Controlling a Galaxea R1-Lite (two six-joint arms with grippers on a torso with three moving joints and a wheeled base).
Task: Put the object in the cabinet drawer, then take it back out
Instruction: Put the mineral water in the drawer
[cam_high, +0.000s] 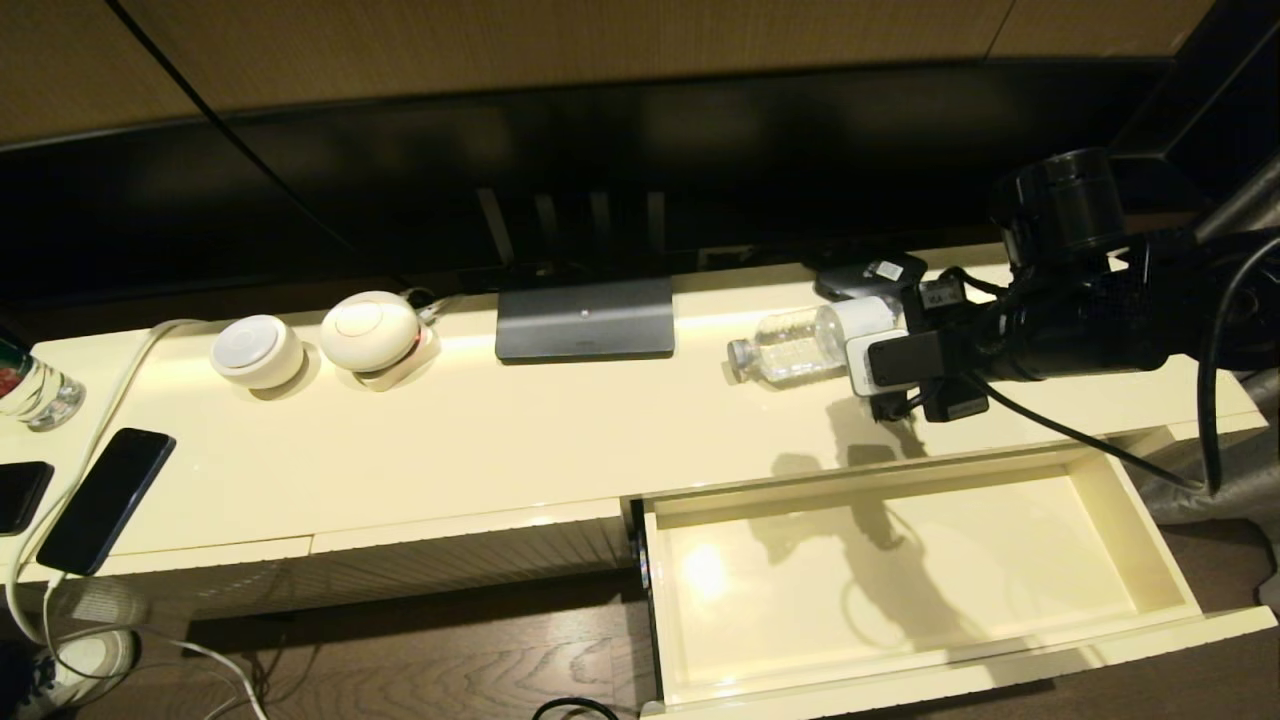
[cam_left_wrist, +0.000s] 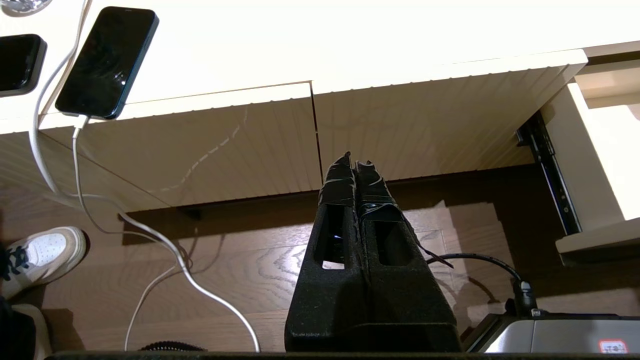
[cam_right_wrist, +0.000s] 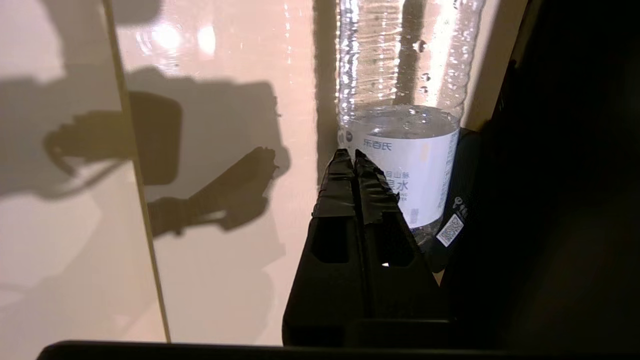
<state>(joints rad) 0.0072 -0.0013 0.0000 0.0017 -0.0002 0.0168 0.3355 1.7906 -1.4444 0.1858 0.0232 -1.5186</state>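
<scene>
The clear water bottle (cam_high: 795, 345) lies on its side on the cream cabinet top, its cap pointing left and its white label toward my right arm. My right gripper (cam_high: 897, 408) hangs over the top just in front of the bottle's label end. In the right wrist view this gripper (cam_right_wrist: 354, 154) is shut and holds nothing, its tips level with the edge of the bottle (cam_right_wrist: 400, 100). The cabinet drawer (cam_high: 1000, 560) stands pulled out below, with nothing inside but shadows. My left gripper (cam_left_wrist: 354, 159) is shut and parked low before the closed ribbed panels, with the drawer (cam_left_wrist: 595, 150) to one side.
A grey TV base (cam_high: 585, 320) and two white round devices (cam_high: 300, 340) sit on the cabinet top. A black device (cam_high: 865, 275) lies behind the bottle. Two phones (cam_high: 105, 500), a cable and a red-labelled glass bottle (cam_high: 30, 385) occupy the far left. A white shoe (cam_left_wrist: 45, 250) is on the floor.
</scene>
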